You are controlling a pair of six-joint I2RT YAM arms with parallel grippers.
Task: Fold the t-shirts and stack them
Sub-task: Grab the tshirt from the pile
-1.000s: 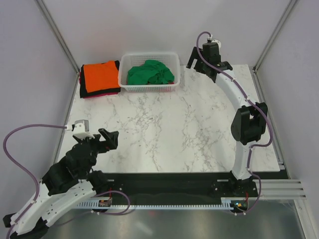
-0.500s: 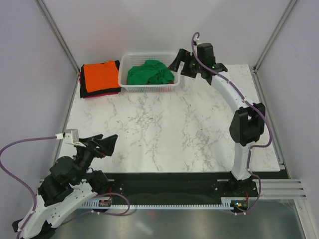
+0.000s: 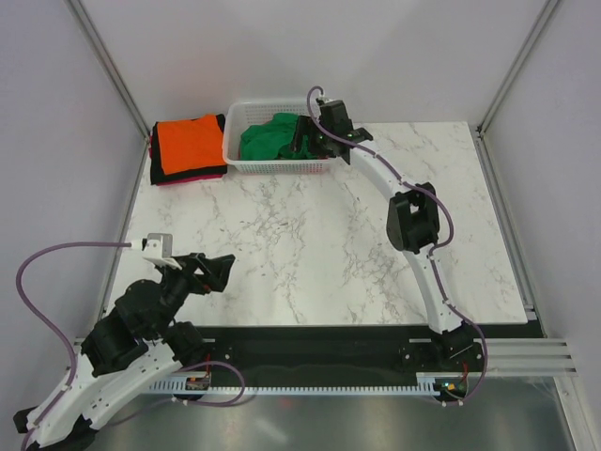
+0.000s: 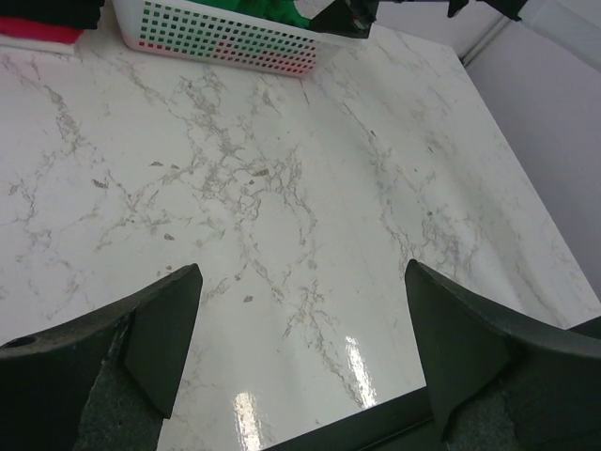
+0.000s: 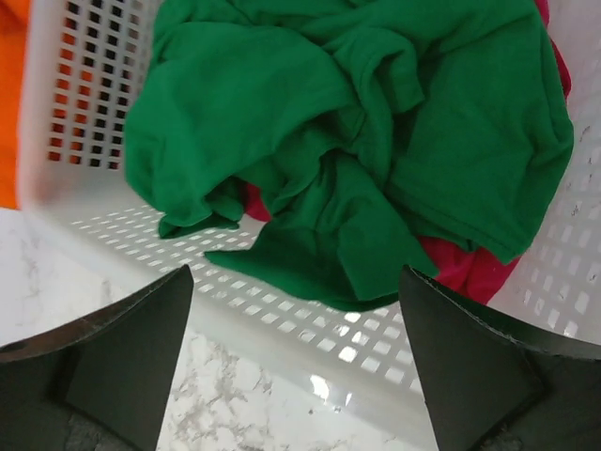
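A crumpled bright green t-shirt [image 3: 272, 137] [image 5: 357, 141] lies in the white lattice basket [image 3: 246, 165] [image 5: 310, 329] at the back, on top of a magenta-pink t-shirt [image 5: 470, 268]. An orange t-shirt [image 3: 188, 141] lies folded on a dark stack left of the basket. My right gripper [image 3: 305, 141] [image 5: 299, 366] hangs open and empty over the basket's near wall, above the green t-shirt. My left gripper [image 3: 218, 271] [image 4: 302, 348] is open and empty, high over the near-left marble.
The marble table [image 3: 319, 235] [image 4: 282, 188] spreads between the arms. The basket's wall [image 4: 216, 38] and the right arm show at the top of the left wrist view. Metal posts and grey walls ring the table.
My right arm swung left from the back right corner to over the basket. My left arm shifted a little near its base, gripper staying open.
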